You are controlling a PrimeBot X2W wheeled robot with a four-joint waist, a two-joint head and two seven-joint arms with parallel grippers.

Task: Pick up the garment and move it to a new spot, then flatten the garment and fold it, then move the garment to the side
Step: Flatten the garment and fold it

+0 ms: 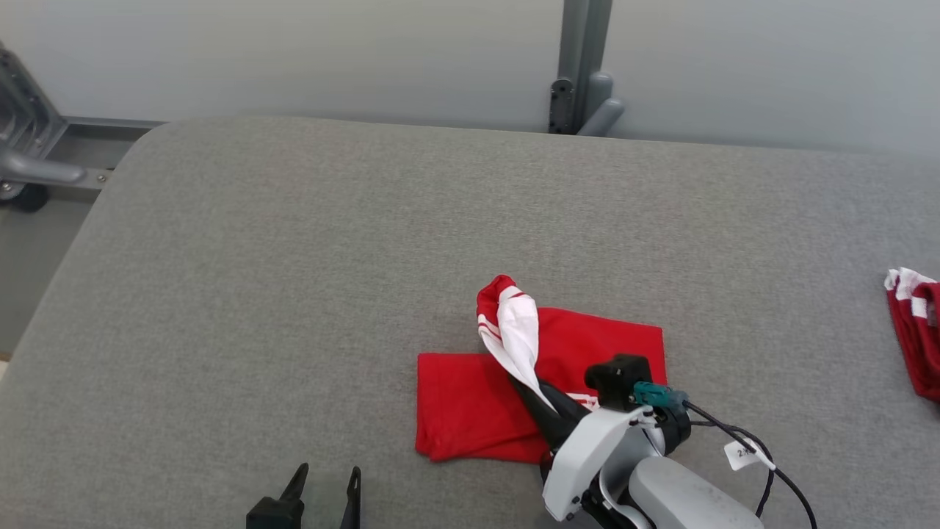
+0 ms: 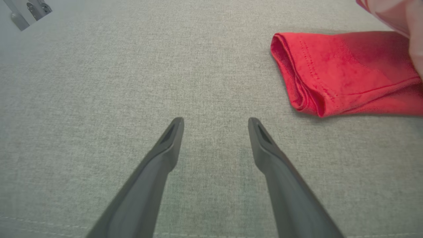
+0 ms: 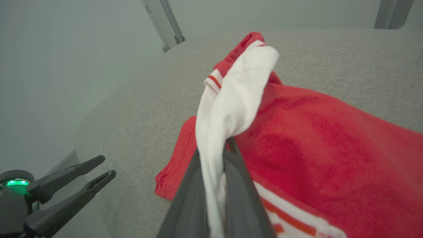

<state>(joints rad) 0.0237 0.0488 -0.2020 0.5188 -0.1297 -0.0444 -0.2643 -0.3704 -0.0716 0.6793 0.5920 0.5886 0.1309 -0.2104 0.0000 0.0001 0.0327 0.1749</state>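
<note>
The garment (image 1: pixel 470 404) is bright red. Its lifted fold (image 1: pixel 518 327) is white, with a white cuff carrying thin red stripes. The counter (image 1: pixel 294 257) is plain flecked grey. The left hand (image 1: pixel 327 481) and the right hand (image 3: pixel 228 148) have dark charcoal fingers. The right forearm (image 1: pixel 683 503) is pale grey, with a teal plug (image 1: pixel 652 394). A second cloth (image 1: pixel 914 338) is red with white bands.

No legible text; cable tag (image 1: pixel 743 454) print unreadable
</note>
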